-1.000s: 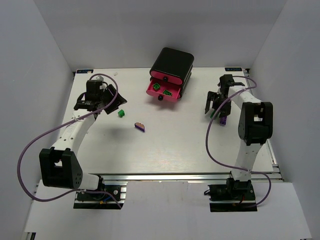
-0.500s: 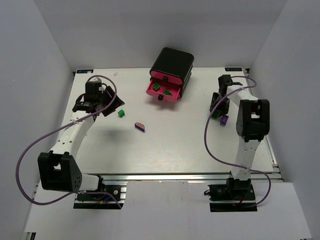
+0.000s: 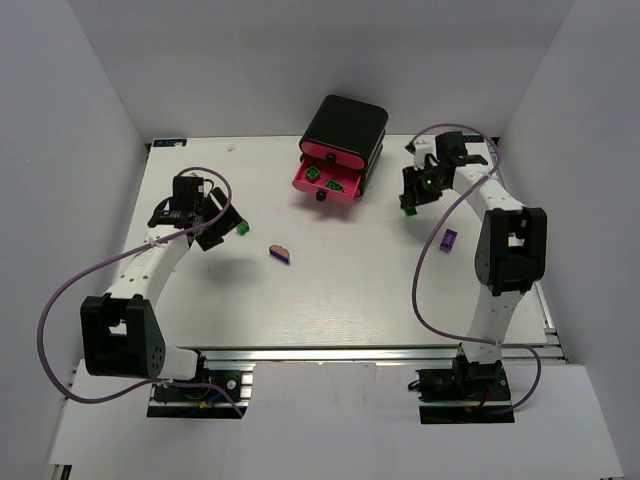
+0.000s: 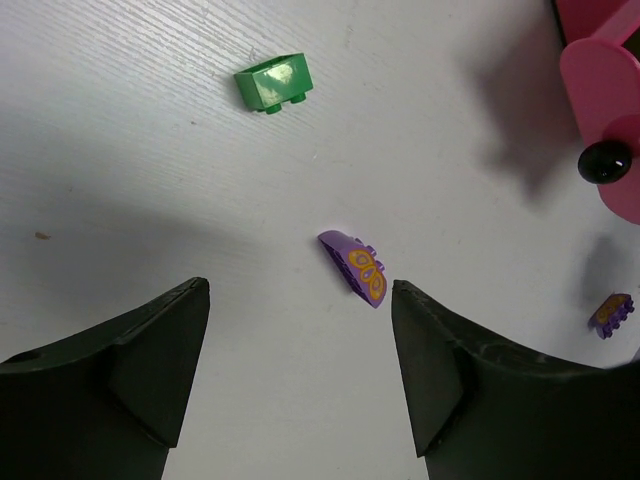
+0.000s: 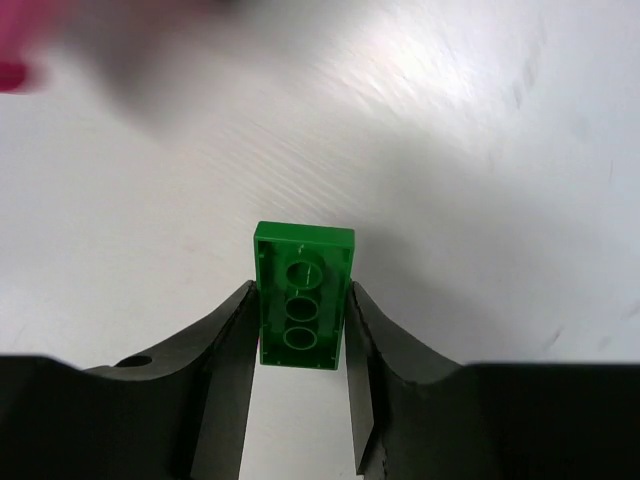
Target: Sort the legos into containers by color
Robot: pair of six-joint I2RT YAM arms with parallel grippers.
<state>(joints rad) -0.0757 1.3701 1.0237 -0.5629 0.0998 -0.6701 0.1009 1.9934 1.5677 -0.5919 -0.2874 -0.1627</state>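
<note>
Looking down from the top external camera, the left pincer hangs over the left part of the table. A loose green brick lies just beside its tips on the side toward the middle, and a printed purple piece lies a little further that way. The right pincer is to the right of the black box, whose pink drawer stands pulled out. A plain purple brick lies apart from that pincer, nearer the arm bases. Counted here: two purple pieces and one green on the table, at least two green bricks in the open drawer, and one closed pink front above it.

In the left wrist view the pincer's fingers stand wide apart with nothing between them. The printed purple piece sits just beyond the gap, touching neither finger. The loose green brick is further off, up and to the left. A further purple piece shows at the right edge, below the drawer's black knob. That makes two purple and one green.

In the right wrist view the right pincer is clamped on one held green brick. Both fingers press its long sides, and its hollow underside with three round tubes faces the camera. The table behind it is blurred.
</note>
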